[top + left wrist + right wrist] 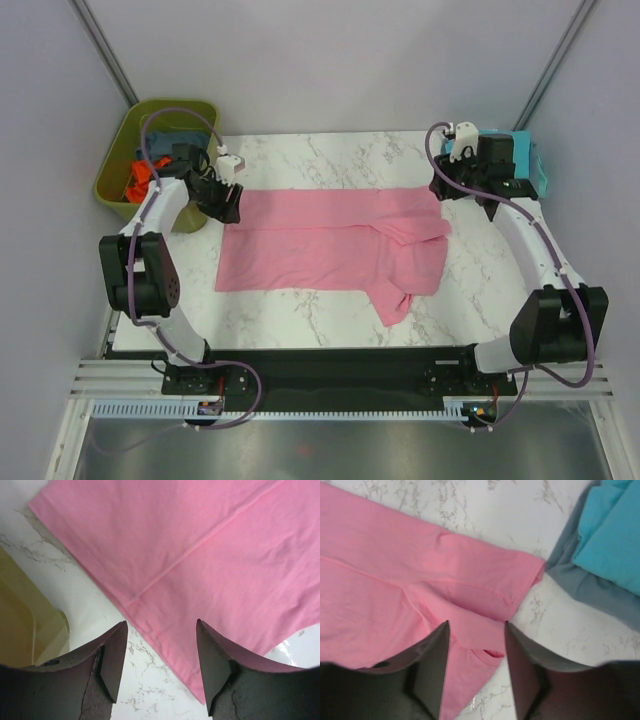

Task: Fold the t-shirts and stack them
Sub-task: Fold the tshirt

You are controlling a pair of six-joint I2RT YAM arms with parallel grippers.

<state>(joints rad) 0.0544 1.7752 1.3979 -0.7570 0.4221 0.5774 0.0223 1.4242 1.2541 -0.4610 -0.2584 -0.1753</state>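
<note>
- Top view: the pink t-shirt [320, 240] lies stretched sideways across the marble table [330, 150], with a sleeve bunched down at 5 o'clock.
- The left gripper [228, 205] sits at its 10 o'clock corner and the right gripper [447, 190] at the 2 o'clock corner. My guess is that's so both far corners end up flat and level.
- The olive tub [112, 175], with the orange shirt [140, 180] inside, sits on the table at 10 o'clock.
- Left wrist: the fingers [112, 660] are spread with nothing pinched. The pink corner lies flat on the marble at 5 o'clock.
- Right wrist: the fingers [432, 670] are parted too, and empty, hovering over the sleeve hem.
- The turquoise shirt [615, 535] sits on the slate blue shirt [590, 592] at 2 o'clock, near the pink one. Probably the stack it's headed for.
</note>
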